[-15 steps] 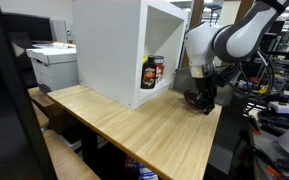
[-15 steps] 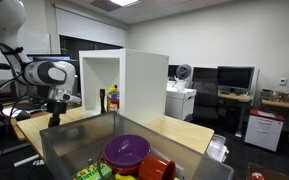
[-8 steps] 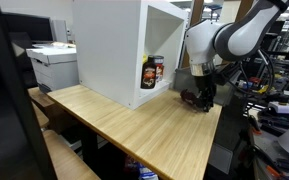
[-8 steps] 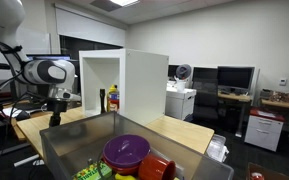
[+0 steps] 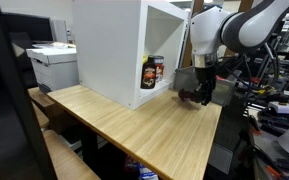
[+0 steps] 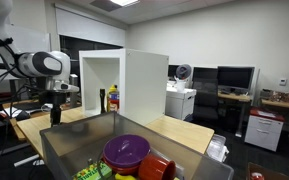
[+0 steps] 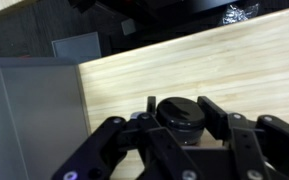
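The black container (image 7: 181, 113), round-topped and glossy, sits clasped between the half-closed fingers (image 7: 220, 116) above the table (image 7: 234, 55); its lower body is hidden behind them.

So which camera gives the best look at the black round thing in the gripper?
The wrist view: the black round thing sits close up between the fingers of the gripper over the wooden table. In both exterior views it is only a dark blob at the gripper.
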Controlling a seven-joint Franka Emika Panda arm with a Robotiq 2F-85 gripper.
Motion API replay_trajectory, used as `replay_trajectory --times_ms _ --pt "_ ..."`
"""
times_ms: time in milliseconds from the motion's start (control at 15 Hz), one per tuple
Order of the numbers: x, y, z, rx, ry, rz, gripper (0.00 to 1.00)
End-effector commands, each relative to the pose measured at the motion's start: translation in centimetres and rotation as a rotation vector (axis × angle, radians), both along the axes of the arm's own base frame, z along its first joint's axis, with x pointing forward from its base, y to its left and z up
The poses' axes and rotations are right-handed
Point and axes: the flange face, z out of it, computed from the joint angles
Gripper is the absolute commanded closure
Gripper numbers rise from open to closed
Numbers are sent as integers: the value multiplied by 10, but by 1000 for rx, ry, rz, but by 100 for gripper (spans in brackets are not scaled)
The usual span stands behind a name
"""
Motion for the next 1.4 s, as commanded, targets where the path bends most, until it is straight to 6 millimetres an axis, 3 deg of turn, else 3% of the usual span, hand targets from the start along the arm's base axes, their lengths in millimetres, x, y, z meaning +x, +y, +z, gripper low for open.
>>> replay_trajectory --times_ms 0,400,867,1333 --pt "-11 4 20 -30 -61 9 80" --pt "-10 3 42 -36 -128 -2 80" --pt "-2 -14 71 -36 -209 -60 80" --pt "1 -30 85 -43 -244 -92 80"
